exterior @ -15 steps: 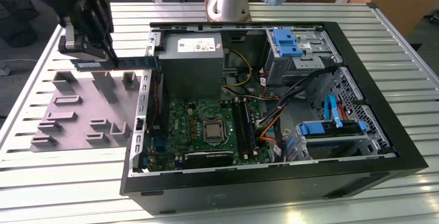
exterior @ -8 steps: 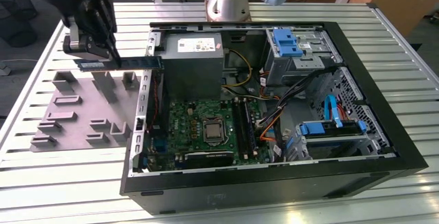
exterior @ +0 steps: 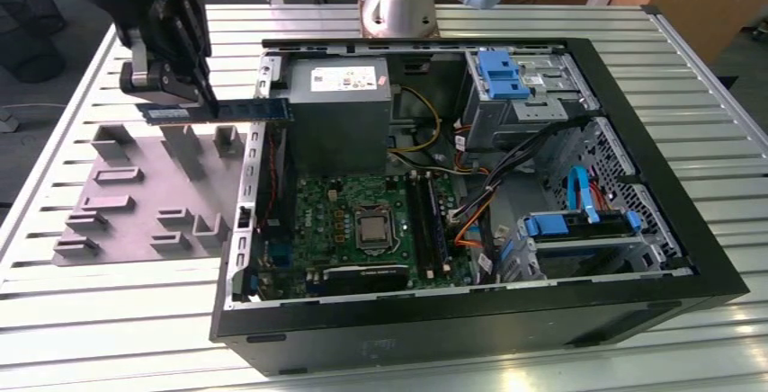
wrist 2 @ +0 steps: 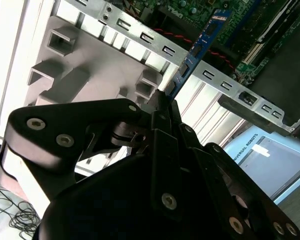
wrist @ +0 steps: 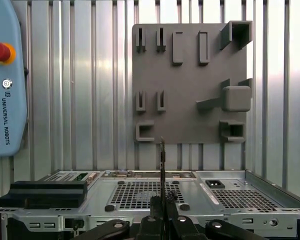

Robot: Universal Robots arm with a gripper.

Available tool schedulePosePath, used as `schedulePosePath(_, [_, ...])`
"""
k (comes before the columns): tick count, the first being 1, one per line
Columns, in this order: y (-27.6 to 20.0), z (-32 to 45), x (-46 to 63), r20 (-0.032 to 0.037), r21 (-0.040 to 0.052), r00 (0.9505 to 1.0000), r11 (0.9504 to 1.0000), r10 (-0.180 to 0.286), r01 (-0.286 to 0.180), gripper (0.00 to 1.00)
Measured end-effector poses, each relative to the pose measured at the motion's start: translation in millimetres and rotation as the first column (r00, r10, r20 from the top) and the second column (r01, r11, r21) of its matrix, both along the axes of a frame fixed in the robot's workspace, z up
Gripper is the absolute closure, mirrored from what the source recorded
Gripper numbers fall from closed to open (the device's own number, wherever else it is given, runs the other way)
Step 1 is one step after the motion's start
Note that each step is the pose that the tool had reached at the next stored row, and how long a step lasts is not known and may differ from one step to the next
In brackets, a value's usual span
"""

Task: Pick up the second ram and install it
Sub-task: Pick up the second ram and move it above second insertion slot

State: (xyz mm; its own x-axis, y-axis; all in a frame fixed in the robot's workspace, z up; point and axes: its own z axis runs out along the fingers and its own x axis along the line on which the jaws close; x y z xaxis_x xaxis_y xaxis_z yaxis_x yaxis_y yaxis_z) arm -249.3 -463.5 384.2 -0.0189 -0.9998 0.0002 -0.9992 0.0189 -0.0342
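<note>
One gripper [exterior: 180, 102] clamped on second ram [exterior: 250, 110], held level, free end toward case [exterior: 480, 318]

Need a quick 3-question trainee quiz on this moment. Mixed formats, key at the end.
1. True or false: the tool is clamped on the memory stick.
2. Pick one. The stick is: A) seated in a motherboard slot; B) held in the air beside the computer case, over its side wall; C) lying in a blue drive bay.
3. Fill in: in the exterior view, the grey fixture lies on the table to the case's ____.

Key: 1 true; 2 B; 3 left.
</note>
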Motion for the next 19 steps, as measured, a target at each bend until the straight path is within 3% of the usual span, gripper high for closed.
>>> schedulePosePath(19, [0.0, 0.0, 14.6, 0.0000, 0.0000, 1.0000, 1.0000, 0.000, 0.000, 0.86])
